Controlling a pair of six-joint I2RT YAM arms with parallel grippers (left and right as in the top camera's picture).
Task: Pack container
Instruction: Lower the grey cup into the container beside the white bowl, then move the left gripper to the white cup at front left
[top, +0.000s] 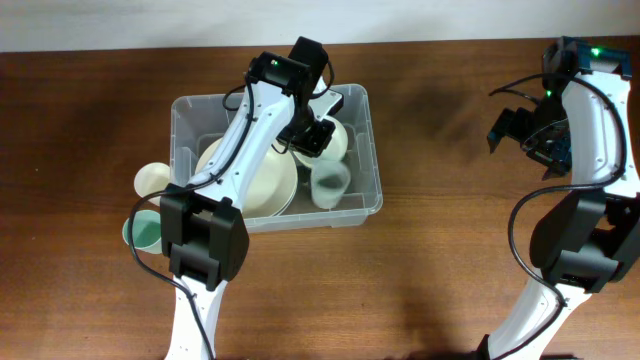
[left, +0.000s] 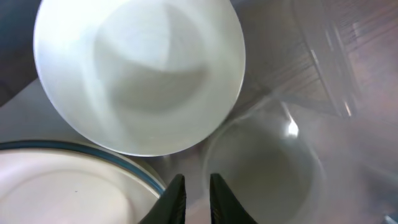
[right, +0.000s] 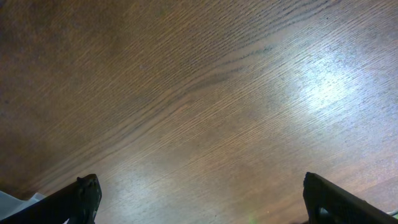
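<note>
Left arm (top: 240, 150): we see it stretched forward, wrist tipped down.
Left gripper (left: 198, 182): fingers (left: 174, 200) parted by a narrow gap, the clear cup's rim between them.
Right arm (top: 600, 120): we see it folded upright.
Right gripper (right: 205, 205): fingers spread wide, empty.

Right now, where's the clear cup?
Overhead view: the clear cup sits inside the container, right end, beside the plate and white bowl.
</note>
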